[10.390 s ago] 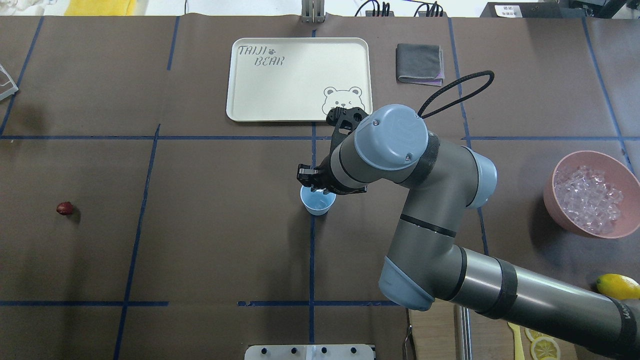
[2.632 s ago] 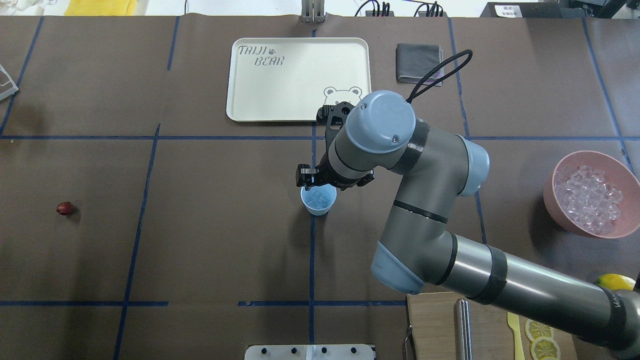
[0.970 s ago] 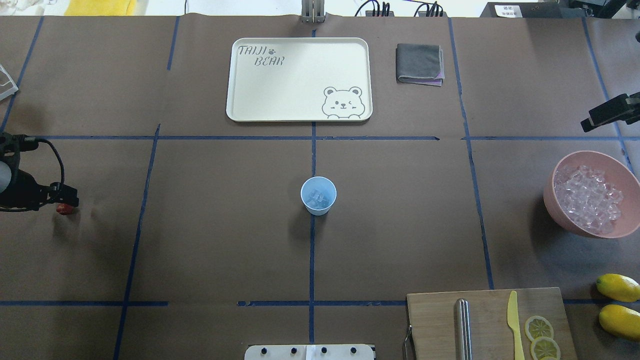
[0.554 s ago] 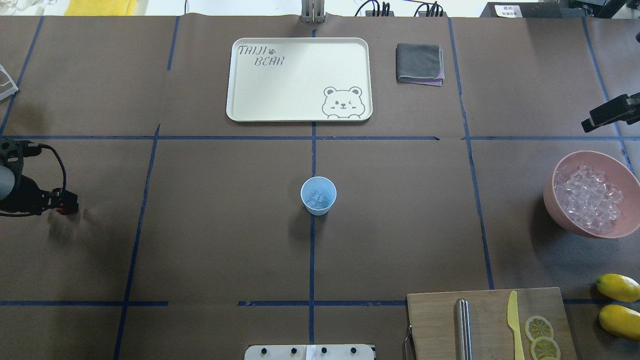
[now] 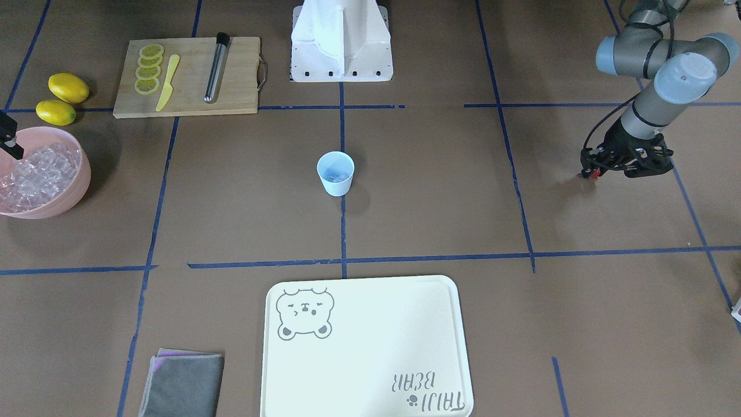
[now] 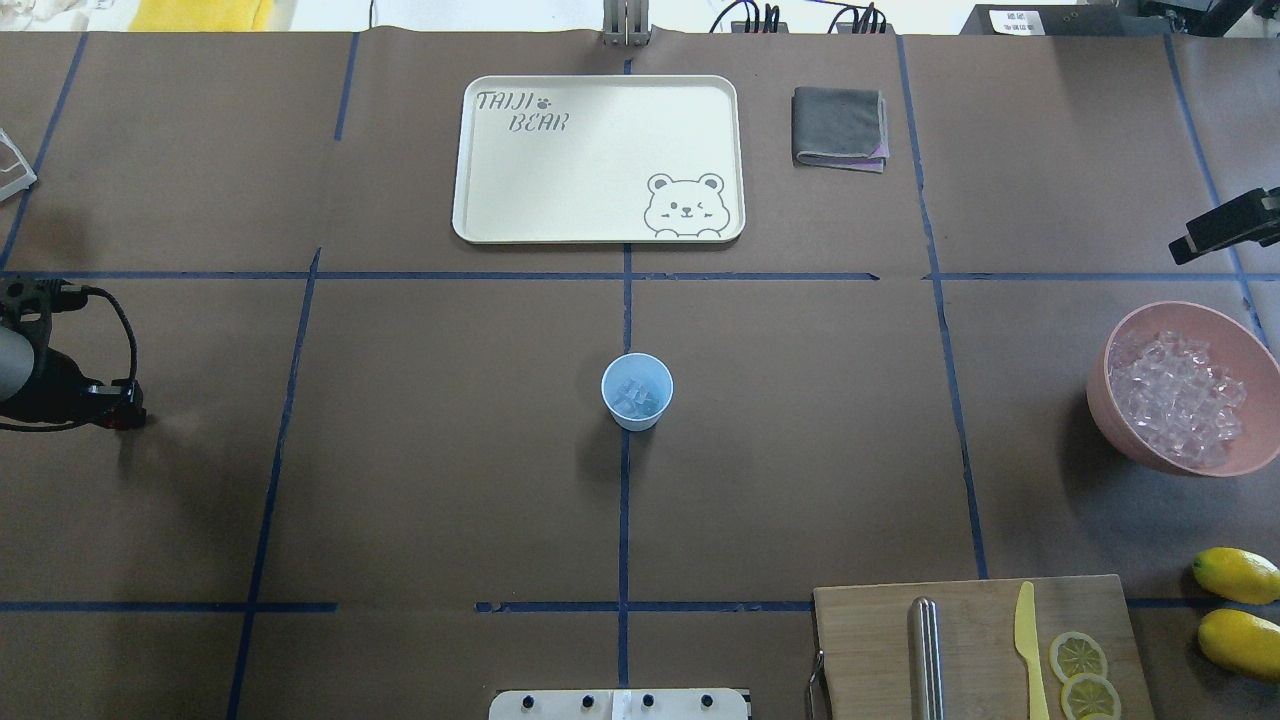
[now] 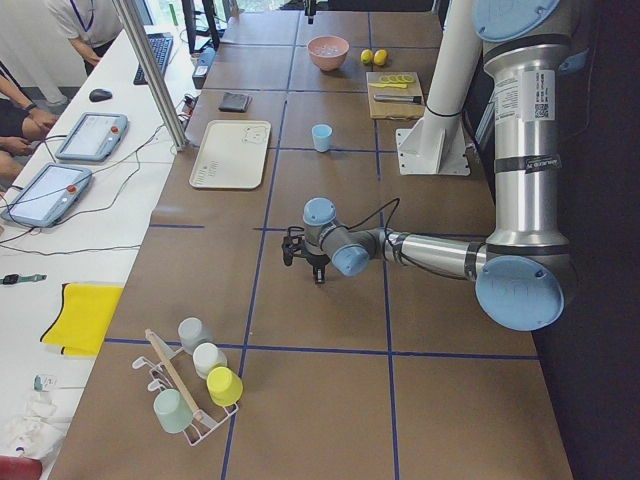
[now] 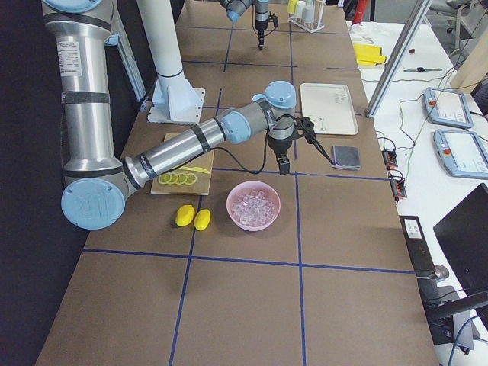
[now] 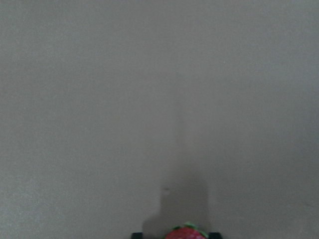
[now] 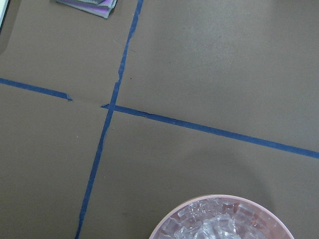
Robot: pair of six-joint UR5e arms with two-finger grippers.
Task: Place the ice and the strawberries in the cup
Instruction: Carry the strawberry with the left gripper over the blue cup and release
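Now that the right arm has left the middle of the table, where it hung over the cup a couple of seconds back, the action has moved to the far left end. The strawberry [image 9: 185, 233] sits there between the fingertips of the left gripper [image 6: 125, 412]. The left wrist camera shows its red body and green top at the very bottom edge, with a black fingertip on each side. A second ago, from overhead, the berry lay partly hidden under those fingers. Now only a sliver of red peeks out under them, so I'd say the jaws have closed narrow around it. I can't tell whether it is already off the table [image 6: 450, 480]. A shadow shows ahead of it, but the gap underneath isn't visible.

The cup [image 5: 336, 185] stands upright at the centre, well apart from the berry, with a few clear chunks of ice [image 6: 636, 397] in the bottom. To my eye that means the ice half of the job is done, and the strawberry half is at the pickup.

The right gripper [image 8: 283, 165] has pulled back to the other end and hangs near the pink bowl [image 6: 1098, 405], which is heaped with spare ice. Only a dark edge of it shows overhead, and its own camera shows no fingers, so I can't tell how its jaws stand. The path from berry to cup looks open.
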